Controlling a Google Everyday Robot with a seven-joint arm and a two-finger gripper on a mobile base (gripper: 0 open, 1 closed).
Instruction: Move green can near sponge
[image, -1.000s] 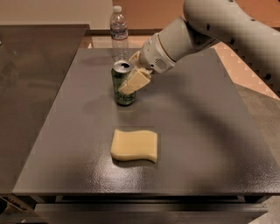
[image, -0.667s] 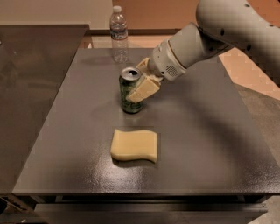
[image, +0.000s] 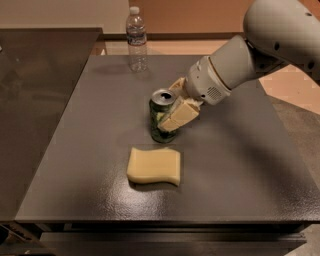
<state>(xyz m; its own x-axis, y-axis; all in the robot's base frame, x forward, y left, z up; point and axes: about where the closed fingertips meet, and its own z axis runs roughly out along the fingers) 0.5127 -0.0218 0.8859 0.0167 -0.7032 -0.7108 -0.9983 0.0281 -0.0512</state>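
Note:
The green can (image: 158, 125) stands upright on the grey table (image: 235, 165), silver top showing. My gripper (image: 169, 112) comes in from the right and is opening to let go of the green can, one pale finger across its front side. The pale yellow sponge (image: 154, 166) lies flat just in front of the can, a small gap between them.
A clear plastic water bottle (image: 136, 39) stands at the table's far edge. A darker table (image: 35, 95) adjoins on the left. My white arm (image: 260, 55) spans the upper right. The table's front edge runs along the bottom.
My gripper has carried the green can toward the front and right, from the middle left of the table to just behind the sponge. The sponge and the bottle have not moved.

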